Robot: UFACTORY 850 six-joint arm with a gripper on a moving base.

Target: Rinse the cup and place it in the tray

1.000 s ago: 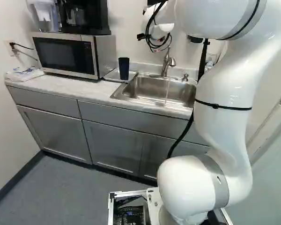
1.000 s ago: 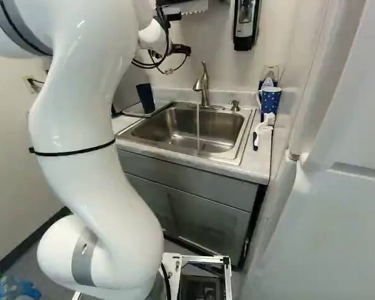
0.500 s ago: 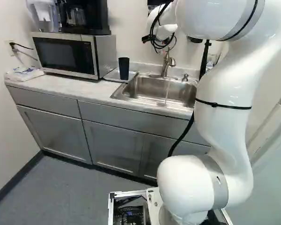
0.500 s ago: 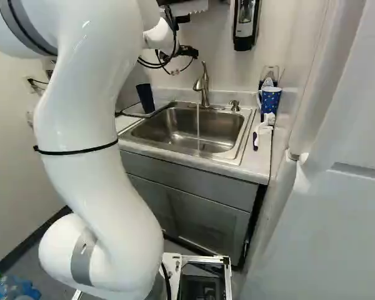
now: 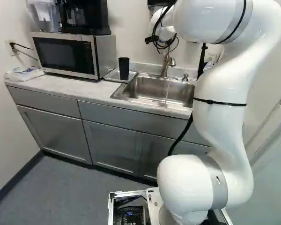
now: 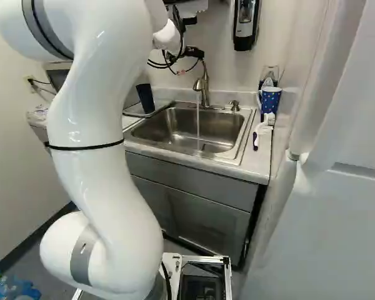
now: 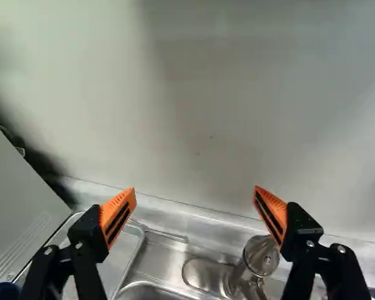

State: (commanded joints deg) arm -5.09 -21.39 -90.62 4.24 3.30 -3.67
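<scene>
At the counter's left end lies a plastic packet, then a microwave near the back edge. Next, the tray sits against the sink's left rim. The dark cup, the task's thing, stands upright in it, near the tray's front edge and towards the corner by the sink. The gripper is spread wide with nothing between its fingers, above the sink's back edge and facing the wall; the faucet is just below it, and water runs into the basin. By the counter's right edge are a spotted mug and a brush.

With the cup in the tray and the tool free, this looks like the closing step, though whether the cup has been rinsed cannot be seen. Shutting off the water seems next: line up with the faucet's handle and push gently, keeping the fingers clear of the spout. If the rinse is still due, the cup must be fetched instead.
</scene>
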